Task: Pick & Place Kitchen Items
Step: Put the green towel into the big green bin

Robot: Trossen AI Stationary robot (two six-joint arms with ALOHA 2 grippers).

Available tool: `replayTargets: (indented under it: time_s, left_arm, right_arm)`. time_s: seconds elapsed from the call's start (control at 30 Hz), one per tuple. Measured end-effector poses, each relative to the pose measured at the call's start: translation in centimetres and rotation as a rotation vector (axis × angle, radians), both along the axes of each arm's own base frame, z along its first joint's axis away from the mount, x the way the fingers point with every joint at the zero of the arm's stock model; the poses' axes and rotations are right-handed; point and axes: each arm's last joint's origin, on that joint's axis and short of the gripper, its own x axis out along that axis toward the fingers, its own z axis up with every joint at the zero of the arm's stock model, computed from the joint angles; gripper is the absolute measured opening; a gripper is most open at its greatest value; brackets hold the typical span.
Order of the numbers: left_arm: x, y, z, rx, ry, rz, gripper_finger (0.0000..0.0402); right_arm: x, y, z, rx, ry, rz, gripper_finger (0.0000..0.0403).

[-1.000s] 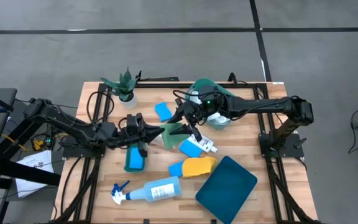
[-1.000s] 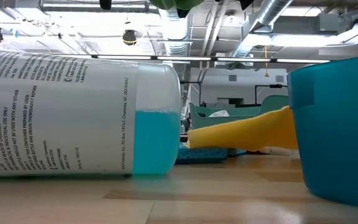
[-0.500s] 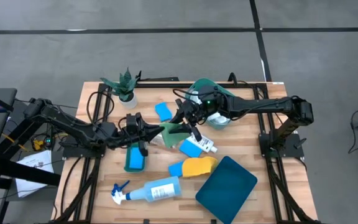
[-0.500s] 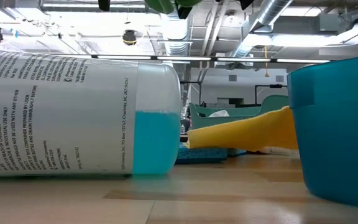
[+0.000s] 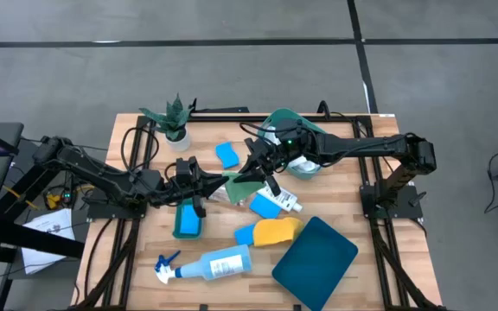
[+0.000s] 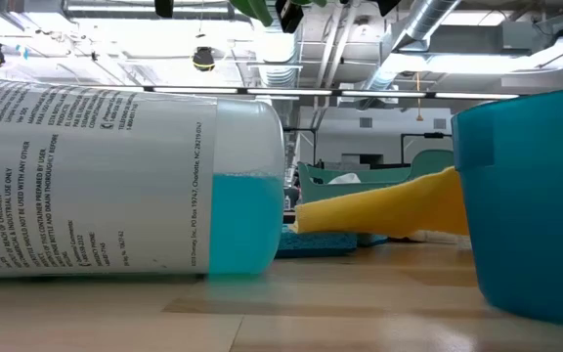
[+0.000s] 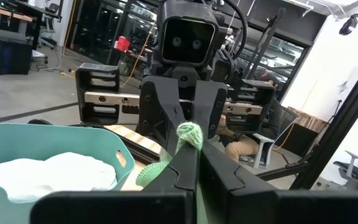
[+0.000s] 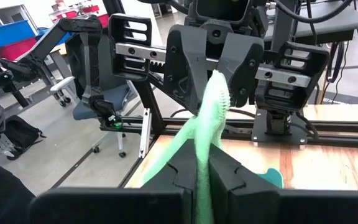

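Well, both grippers had hold of the same green cloth (image 5: 239, 184) and it hung stretched between them above the middle of the table (image 5: 128, 259). Over on the left side, the left gripper (image 5: 204, 192) had its jaws pinched together on one end of that cloth. Facing it, the right gripper (image 5: 253, 169) had its jaws clamped on the other end, and the right wrist view showed the fabric rising as a thin ridge from between its dark fingers (image 8: 180, 168) toward the opposite gripper.

Down on the wood, a blue sponge (image 5: 226, 155) lay near the potted plant (image 5: 173, 121), and a second one (image 5: 265, 206) lay just beside the small white bottle (image 5: 287, 201). A small teal tray with a blue sponge in it lay under the left arm. Nearer the front, the yellow cloth (image 5: 277, 231) sat bunched with a small blue piece (image 5: 245, 235) touching its edge. The pale-blue spray bottle (image 5: 206, 264) lay on its side along the front edge, filling the left half of the low view with blue liquid pooled at its base. Next to it, the dark teal tub (image 5: 315, 263) stood at an angle. Back behind the right arm, a teal bin (image 5: 279, 117) held a white cloth (image 7: 48, 177).
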Motion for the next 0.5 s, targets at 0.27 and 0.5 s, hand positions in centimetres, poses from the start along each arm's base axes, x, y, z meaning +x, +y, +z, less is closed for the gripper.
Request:
replayTargets:
  time_s: [0.27, 0.5]
  left_arm:
    - [0.01, 0.01, -0.09, 0.003, 0.010, 0.006, 0.0025]
    - [0.05, -0.06, -0.30, 0.011, 0.031, -0.018, 0.0089]
  right_arm:
    - [-0.01, 0.00, -0.04, 0.000, 0.005, 0.000, 0.0003]
    - [-0.03, 0.01, -0.16, 0.009, 0.021, -0.001, 0.0001]
